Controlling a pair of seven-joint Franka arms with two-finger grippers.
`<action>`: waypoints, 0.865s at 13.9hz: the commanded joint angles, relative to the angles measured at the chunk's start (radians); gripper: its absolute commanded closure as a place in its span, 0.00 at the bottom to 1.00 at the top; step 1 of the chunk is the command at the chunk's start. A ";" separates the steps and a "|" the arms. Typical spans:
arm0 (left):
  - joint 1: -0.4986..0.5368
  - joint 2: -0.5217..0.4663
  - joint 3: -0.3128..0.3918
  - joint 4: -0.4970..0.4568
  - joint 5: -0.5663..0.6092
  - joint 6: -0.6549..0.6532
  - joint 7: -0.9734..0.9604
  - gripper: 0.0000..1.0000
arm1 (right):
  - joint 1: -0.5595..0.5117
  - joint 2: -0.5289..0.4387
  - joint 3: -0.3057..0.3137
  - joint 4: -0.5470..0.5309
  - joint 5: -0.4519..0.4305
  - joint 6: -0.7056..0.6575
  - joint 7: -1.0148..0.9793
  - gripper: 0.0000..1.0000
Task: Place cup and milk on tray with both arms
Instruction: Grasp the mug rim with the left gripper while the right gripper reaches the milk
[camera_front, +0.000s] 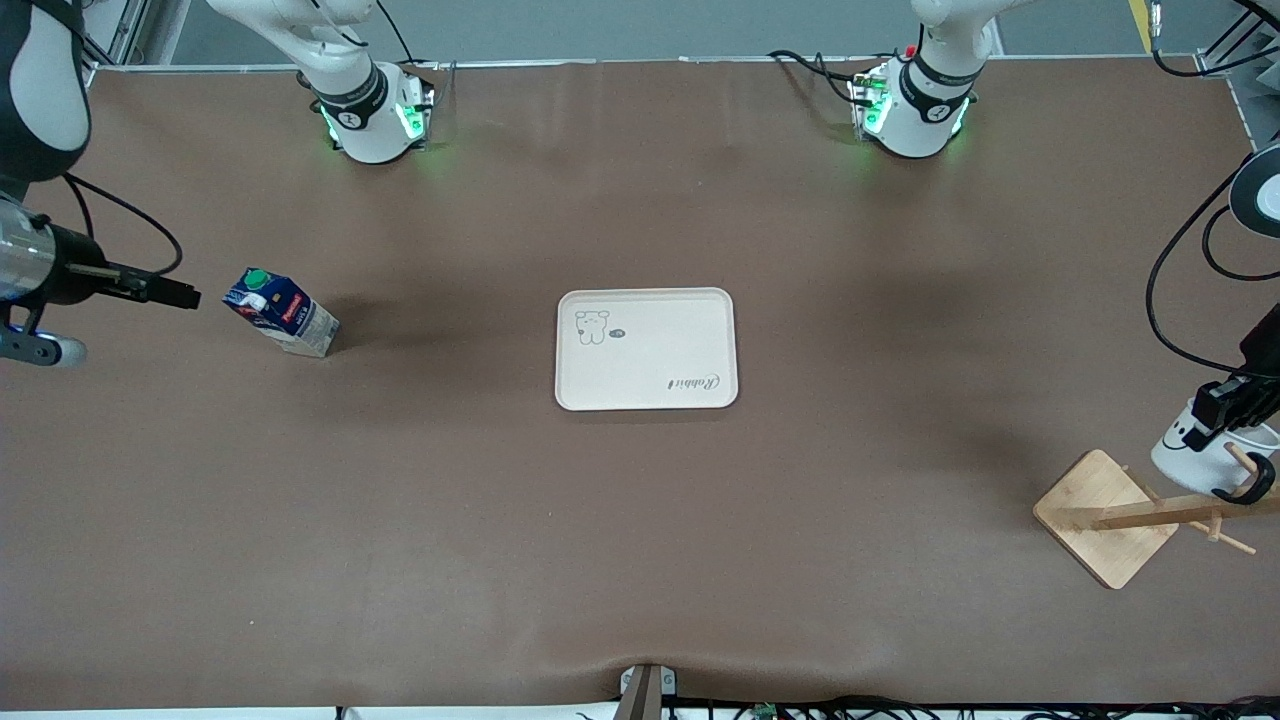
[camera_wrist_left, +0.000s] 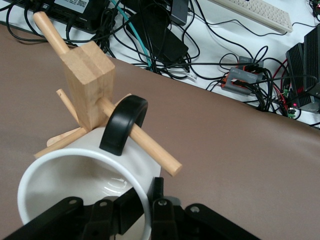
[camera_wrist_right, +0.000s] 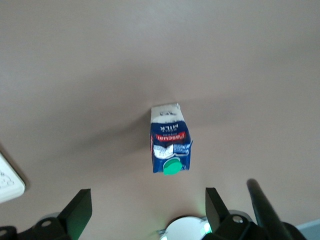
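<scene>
Left gripper (camera_front: 1232, 402) fingers (camera_wrist_left: 131, 210) pinched on the rim of the cup (camera_front: 1192, 452), one finger inside the bowl and one outside per the left wrist view; cup is at the left arm's end of the table, its black handle (camera_wrist_left: 123, 125) hooked over a peg (camera_wrist_left: 142, 141) of the wooden rack (camera_front: 1140, 515), so it hangs on the rack rather than standing on the table. Rack's square base (camera_front: 1103, 517) sits on the surface, nearer the front camera than the tray. Right gripper (camera_front: 165, 290) fingers (camera_wrist_right: 77, 212) spread wide, nothing between them, hovering over the table at the right arm's end, close beside the milk (camera_front: 281, 311). Milk stands on the table with the green cap (camera_wrist_right: 171, 166) up; looks upright, though the angle makes the tilt hard to judge. Tray (camera_front: 646, 349) lies flat mid-table, well apart from both milk and cup, bear drawing and "Rabbit" script visible on it. Surface is a plain brown mat (camera_front: 640, 550) with slight wrinkling near the front edge. Both arm bases (camera_front: 372, 115) show green lights. Off the table edge in the left wrist view: a tangle of black cables (camera_wrist_left: 165, 35), a keyboard (camera_wrist_left: 257, 12) and some electronics boxes.
</scene>
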 joint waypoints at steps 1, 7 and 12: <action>0.006 -0.001 -0.026 0.005 -0.012 0.011 0.026 1.00 | 0.042 -0.018 0.008 -0.041 -0.018 -0.008 0.263 0.00; 0.004 -0.020 -0.030 0.065 0.006 -0.116 0.014 1.00 | 0.007 -0.010 0.004 0.020 -0.010 0.005 0.123 0.00; 0.004 -0.075 -0.064 0.108 0.171 -0.259 -0.127 1.00 | 0.006 0.029 0.005 0.096 -0.015 -0.007 0.123 0.00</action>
